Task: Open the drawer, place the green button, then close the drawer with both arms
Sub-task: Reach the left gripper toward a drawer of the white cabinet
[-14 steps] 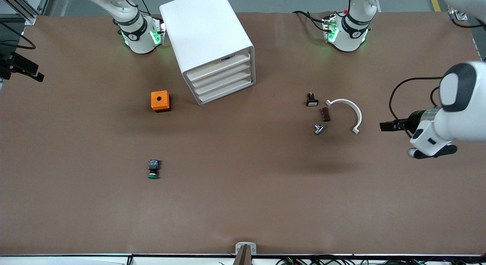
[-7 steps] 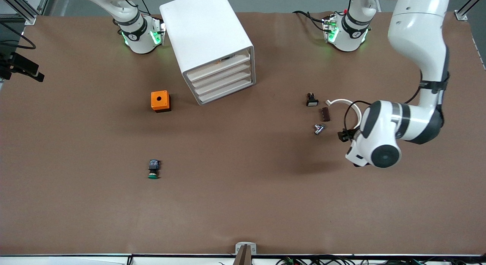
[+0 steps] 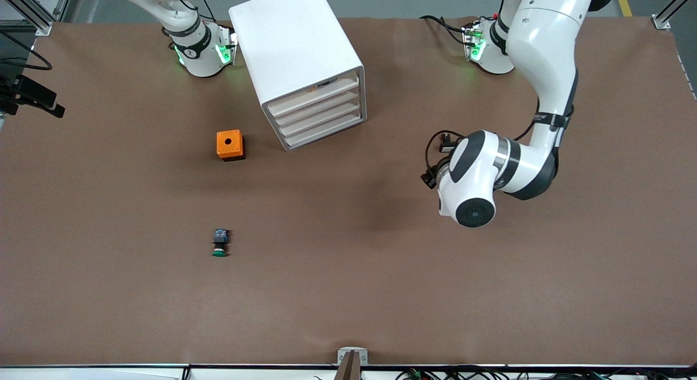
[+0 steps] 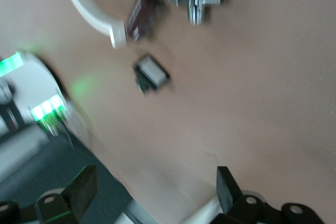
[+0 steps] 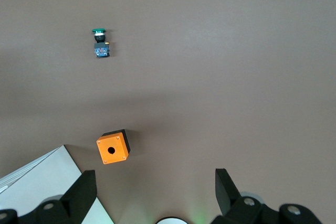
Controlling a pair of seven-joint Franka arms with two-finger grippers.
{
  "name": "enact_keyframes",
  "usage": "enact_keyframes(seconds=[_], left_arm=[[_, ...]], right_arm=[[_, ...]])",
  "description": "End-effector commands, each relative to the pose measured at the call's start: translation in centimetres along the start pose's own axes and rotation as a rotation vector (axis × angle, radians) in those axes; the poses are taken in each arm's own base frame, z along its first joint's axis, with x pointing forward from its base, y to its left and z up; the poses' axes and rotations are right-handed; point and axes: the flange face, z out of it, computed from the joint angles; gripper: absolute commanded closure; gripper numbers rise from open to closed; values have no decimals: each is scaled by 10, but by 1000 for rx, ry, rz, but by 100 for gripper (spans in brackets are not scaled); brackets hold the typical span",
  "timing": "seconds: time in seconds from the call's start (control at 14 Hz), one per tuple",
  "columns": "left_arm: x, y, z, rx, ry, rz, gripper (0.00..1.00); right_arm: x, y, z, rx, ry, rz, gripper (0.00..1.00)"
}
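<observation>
Front view: we see a brown table (image 3: 348,293) bearing the cabinet (image 3: 297,59) and button (image 3: 219,243); left gripper (image 4: 152,190) and right gripper (image 5: 152,190) hover, jaws apart.

Worktop (image 3: 348,293) covered w/ plain brown mat, matte, soft even light, faint shadows. Grey floor (image 3: 392,1) past its top edge, yellow line (image 3: 623,1) at one corner. Alu frame posts (image 3: 32,10) at both upper corners. Small metal bracket (image 3: 352,356) mid front edge, cable bundle (image 3: 463,373) along that edge.
</observation>
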Motion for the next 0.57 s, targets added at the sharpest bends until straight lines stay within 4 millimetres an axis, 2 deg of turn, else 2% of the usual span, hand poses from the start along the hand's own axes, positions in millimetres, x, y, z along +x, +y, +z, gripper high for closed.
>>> enact_keyframes(seconds=[0.0,0.14,0.29,0.43,0.5], left_arm=[[-12,22,7,-6,-168,-190,0],[-23,38,9,-27,-289,-343,0],[-24,55,17,-13,-387,-517,0],[-25,75,39,63,-472,-659,0],[-24,83,44,96,-533,-729,0]], right_arm=[[-6,2,-5,11,12,-8,0],[-7,1,-5,10,4,-5,0],[-6,-1,-4,9,-2,2,0],[1,-11,5,-1,-17,-22,0],[2,-14,4,-8,-10,-38,0]])
